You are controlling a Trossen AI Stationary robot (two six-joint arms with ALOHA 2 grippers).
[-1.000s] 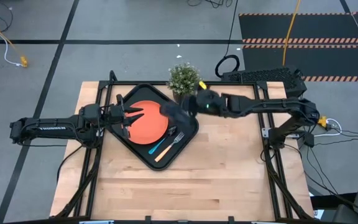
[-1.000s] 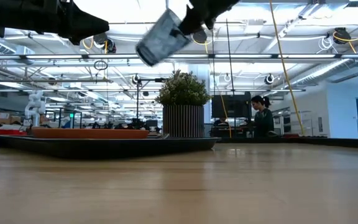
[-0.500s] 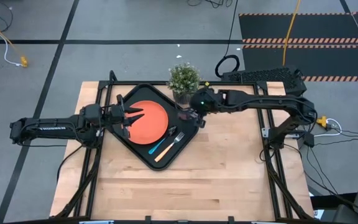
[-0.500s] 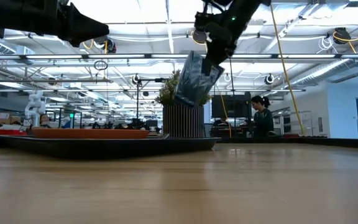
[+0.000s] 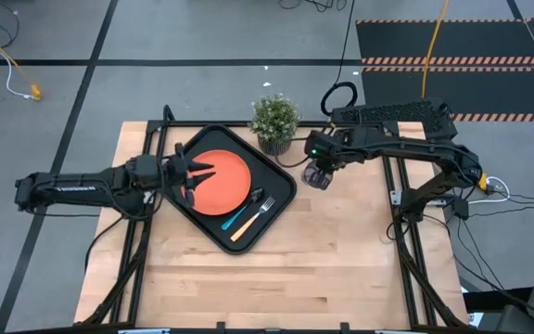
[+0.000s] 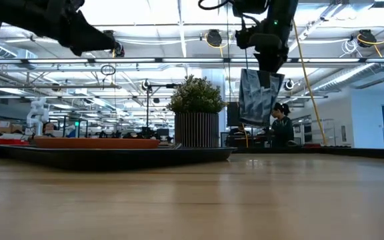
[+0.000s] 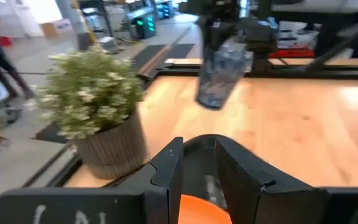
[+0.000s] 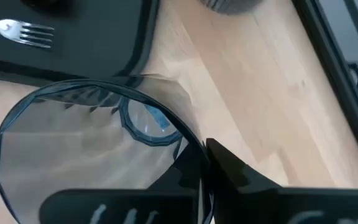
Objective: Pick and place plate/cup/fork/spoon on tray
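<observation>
**Cup held off the tray while the rest is already loaded**

The cup (image 5: 319, 175) is carried in the air by the right gripper (image 5: 321, 167), clear of the table (image 5: 341, 269) and just beyond the tray's (image 5: 213, 234) corner nearest the right arm, beside the potted plant (image 5: 274, 118). The right gripper is clenched on the cup's rim, one finger inside the wall and one outside, as the right wrist view shows; a rim pinch of this kind suits a thin-walled tumbler, since the body is too wide to be spanned. In the low view the cup (image 6: 257, 97) hangs nearly upright, mouth upward, well above the wood, so nothing is dragged.

The plate (image 5: 221, 179) lies flat on the tray toward its far-left part, and the fork (image 5: 256, 216) and spoon (image 5: 240, 215) lie side by side on the tray's right-hand part, next to the plate. The cup is judged to be the only item not yet placed.

The left gripper (image 5: 191, 174) is held above the plate's left edge with its fingers partly spread and nothing between them, probably parked there out of the right arm's way.
</observation>
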